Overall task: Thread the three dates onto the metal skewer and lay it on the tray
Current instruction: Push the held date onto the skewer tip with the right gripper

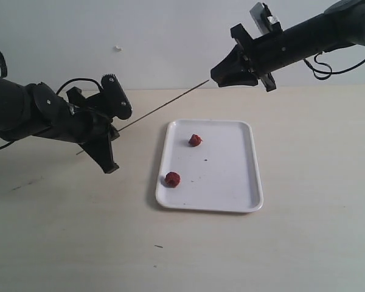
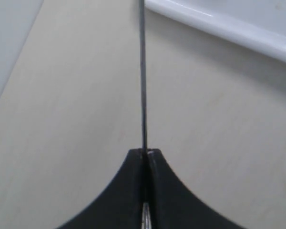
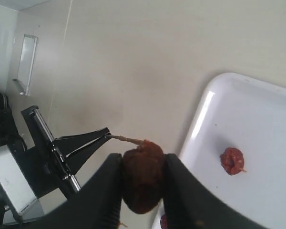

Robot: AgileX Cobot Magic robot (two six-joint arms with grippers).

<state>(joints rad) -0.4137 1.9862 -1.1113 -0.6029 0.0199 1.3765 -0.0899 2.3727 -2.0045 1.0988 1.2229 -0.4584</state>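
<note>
dates [image 1: 195, 140] [image 1: 172, 179] [image 3: 142, 176]: three are counted, two on the tray [image 1: 231, 182], one date off it in the right gripper | metal skewer [image 1: 164, 109]: one is counted | tray: one is counted | grippers: two are counted, left gripper [image 1: 117, 129], right gripper [image 1: 214, 76]

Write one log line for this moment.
left end effector: shut on skewer | right end effector: date at skewer tip | tray: two dates

bright, soft, even light. the flat white rectangular tray [image 1: 231, 176] casts a faint shadow on the pale beige tabletop [image 1: 79, 243]; glare streaks its rim in both wrist views. up close, the black left gripper [image 2: 145, 151] is out of focus.
</note>
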